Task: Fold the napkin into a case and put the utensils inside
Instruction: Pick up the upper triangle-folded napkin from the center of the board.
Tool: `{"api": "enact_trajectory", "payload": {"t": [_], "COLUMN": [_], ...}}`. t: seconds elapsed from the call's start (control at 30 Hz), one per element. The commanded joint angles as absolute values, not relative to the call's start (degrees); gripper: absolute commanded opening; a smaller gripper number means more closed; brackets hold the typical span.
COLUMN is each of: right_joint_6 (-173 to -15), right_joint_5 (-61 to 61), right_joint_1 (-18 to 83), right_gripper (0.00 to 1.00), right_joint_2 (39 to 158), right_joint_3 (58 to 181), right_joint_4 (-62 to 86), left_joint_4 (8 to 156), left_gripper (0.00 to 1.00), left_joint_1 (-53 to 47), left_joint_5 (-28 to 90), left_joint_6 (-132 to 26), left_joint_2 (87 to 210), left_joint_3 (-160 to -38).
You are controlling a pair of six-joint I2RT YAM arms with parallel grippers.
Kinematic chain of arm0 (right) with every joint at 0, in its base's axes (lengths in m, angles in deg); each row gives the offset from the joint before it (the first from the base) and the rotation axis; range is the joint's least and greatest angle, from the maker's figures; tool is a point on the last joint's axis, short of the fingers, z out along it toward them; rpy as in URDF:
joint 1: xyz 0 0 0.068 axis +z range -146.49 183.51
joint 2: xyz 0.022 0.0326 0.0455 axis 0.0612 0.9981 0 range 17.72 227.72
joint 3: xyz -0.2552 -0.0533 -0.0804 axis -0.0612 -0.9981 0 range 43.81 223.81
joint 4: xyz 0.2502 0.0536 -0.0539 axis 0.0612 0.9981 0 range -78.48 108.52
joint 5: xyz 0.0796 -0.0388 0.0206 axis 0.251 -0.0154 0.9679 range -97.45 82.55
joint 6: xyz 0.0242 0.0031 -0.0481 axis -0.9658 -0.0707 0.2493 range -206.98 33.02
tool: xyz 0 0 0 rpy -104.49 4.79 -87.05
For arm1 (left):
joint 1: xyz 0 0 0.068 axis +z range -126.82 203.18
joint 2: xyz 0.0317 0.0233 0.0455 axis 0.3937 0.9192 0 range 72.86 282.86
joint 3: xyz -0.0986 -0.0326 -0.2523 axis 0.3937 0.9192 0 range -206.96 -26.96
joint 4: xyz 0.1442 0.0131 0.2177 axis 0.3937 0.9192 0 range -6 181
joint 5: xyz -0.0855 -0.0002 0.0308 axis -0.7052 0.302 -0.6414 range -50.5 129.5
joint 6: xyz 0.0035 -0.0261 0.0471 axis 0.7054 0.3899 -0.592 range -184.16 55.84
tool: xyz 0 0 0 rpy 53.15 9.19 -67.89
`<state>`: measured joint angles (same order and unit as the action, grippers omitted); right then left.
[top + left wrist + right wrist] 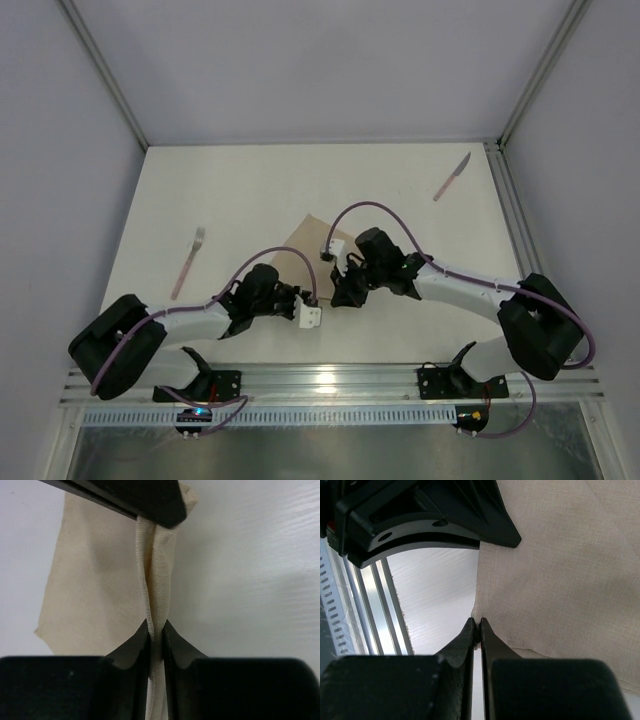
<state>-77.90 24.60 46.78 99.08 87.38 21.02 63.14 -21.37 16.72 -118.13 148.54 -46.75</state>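
Both arms met over the near middle of the surface (300, 180). The napkin (305, 238) lay just beyond them, its near part under the two wrists. The left fingers (148, 632) were closed on a raised ridge of the cloth. That ridge ran straight away from them to the right fingers (471, 630), which were pinched shut on the napkin's edge close by. So the fold line lay between my two grips, with the free cloth spreading to the far side. The fork (187, 262) sat well apart on the left, nearer the left arm. The knife (451, 177) lay at the far right, nearer the right arm. From above, the wrists hid both grips, so I could not tell how many layers were gathered; possibly only one edge was turned up.
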Motion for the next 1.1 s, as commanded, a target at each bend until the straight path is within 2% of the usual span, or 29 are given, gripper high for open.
{"api": "enact_trajectory", "payload": {"t": [0.0, 0.13, 0.2, 0.23, 0.33, 0.37, 0.53, 0.6, 0.73, 0.93, 1.07], "right_joint_6": [-78.5, -77.3, -76.4, -75.0, -73.3, -72.8, -69.6, -69.1, -65.1, -63.6, -63.0], "right_joint_5": [27.0, 26.4, 24.6, 24.0, 21.2, 20.6, 14.7, 12.2, 1.5, 2.6, -1.5], "right_joint_1": [46.5, 46.5, 46.6, 46.6, 46.6, 46.7, 48.5, 50.0, 57.1, 58.0, 58.1], "right_gripper": [0.04, 0.04, 0.24, 0.4, 0.59, 0.74, 0.83, 0.84, 0.86, 0.87, 0.86], "right_joint_2": [96.5, 95.2, 92.7, 91.4, 84.1, 81.9, 69.1, 67.7, 69.6, 71.9, 76.1], "right_joint_3": [87.2, 87.2, 86.9, 86.3, 83.2, 81.9, 71.4, 68.5, 64.7, 59.5, 57.0], "right_joint_4": [17.5, 17.9, 17.9, 17.7, 14.2, 12.7, 0.3, -2.6, -6.7, -16.0, -21.9], "left_joint_4": [56.0, 59.2, 62.7, 63.6, 68.1, 71.0, 74.9, 76.4, 78.5, 81.2, 82.4], "left_gripper": [0.14, 0.0, 0.0, 0.0, 0.0, 0.0, 0.0, 0.0, 0.0, 0.0, 0.0], "left_joint_1": [-21.6, -21.6, -21.6, -21.6, -21.4, -21.4, -20.8, -20.6, -20.3, -20.0, -19.9], "left_joint_5": [18.2, 18.1, 18.1, 18.5, 19.3, 19.2, 18.5, 18.5, 18.1, 16.8, 15.7], "left_joint_6": [-117.0, -115.5, -114.8, -114.3, -110.8, -109.9, -108.9, -108.0, -106.8, -106.0, -105.6], "left_joint_2": [148.7, 148.8, 148.7, 148.5, 148.0, 147.7, 147.1, 147.9, 148.5, 149.0, 149.2], "left_joint_3": [-46.7, -48.6, -49.7, -50.9, -54.2, -55.1, -57.7, -59.1, -60.9, -62.6, -63.7]}}
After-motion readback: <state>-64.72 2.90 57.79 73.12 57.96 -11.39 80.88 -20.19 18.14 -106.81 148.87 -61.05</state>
